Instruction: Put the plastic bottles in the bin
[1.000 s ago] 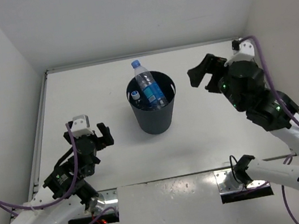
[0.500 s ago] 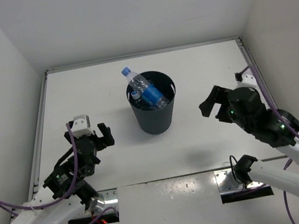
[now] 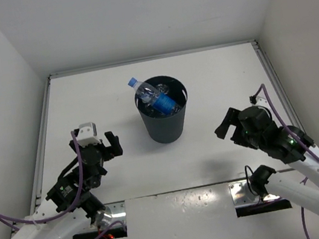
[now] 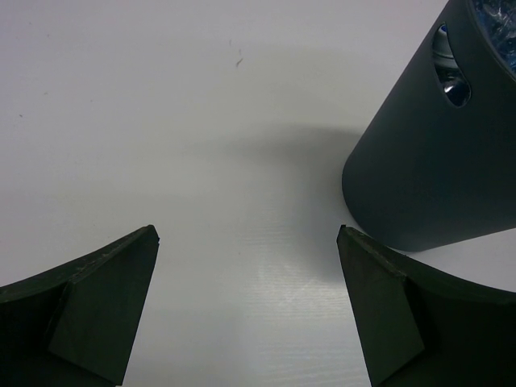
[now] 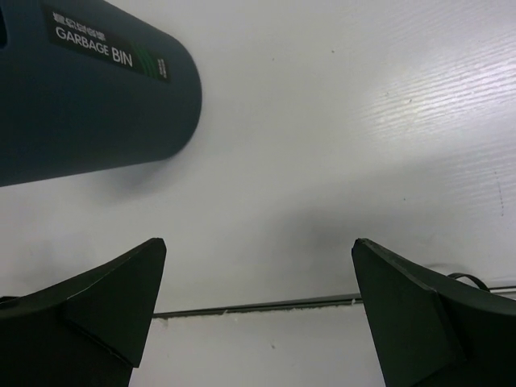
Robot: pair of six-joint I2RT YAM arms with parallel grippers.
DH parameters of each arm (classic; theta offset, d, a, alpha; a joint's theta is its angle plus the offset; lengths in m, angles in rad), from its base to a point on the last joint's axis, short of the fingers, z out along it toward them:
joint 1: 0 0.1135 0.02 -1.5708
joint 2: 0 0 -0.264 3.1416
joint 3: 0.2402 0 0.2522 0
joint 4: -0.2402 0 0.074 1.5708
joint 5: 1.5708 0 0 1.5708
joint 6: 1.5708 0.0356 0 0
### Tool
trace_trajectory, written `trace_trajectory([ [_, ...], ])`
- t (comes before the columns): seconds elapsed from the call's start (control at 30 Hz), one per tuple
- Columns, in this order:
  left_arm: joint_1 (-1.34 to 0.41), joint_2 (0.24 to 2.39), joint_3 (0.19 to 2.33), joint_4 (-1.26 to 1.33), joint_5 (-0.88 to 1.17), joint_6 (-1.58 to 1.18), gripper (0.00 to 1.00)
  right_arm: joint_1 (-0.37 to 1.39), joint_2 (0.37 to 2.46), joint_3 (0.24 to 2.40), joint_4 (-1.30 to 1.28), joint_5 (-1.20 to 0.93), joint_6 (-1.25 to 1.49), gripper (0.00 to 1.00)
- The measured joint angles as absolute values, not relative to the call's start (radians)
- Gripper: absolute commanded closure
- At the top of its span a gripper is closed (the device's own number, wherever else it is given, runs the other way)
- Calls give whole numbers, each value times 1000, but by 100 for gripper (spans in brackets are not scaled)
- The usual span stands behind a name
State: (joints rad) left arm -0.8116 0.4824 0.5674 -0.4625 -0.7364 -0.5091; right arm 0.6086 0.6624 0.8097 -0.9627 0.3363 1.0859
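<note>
**Right gripper (image 3: 226, 128) pulls back empty — bottle settles into the bin**

Blue-labelled bottle (image 3: 156, 98) is no longer standing tall as it was a second ago. It leans now, body down inside the bin (image 3: 164, 128), neck and cap poking over the far-left rim. More clear plastic glints beneath it, though how many bottles lie there I cannot tell. The bin stays upright mid-table and has not budged.

On the right, the gripper has swung from high beside the rim to the near side, well apart from the bin, with its jaws spread and nothing between them. The left gripper (image 3: 112, 144) holds its old spot near the bin's left — jaws apart, empty too.

No bottle shows on the table (image 3: 220, 78), so by my read the job is done or all but done. That overhanging neck is the only loose end.
</note>
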Motion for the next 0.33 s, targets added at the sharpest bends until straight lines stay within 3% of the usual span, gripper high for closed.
trace_trajectory([
  [0.33, -812, 482, 567, -463, -721, -509, 0, 584, 645, 799, -970, 327, 1093, 1],
])
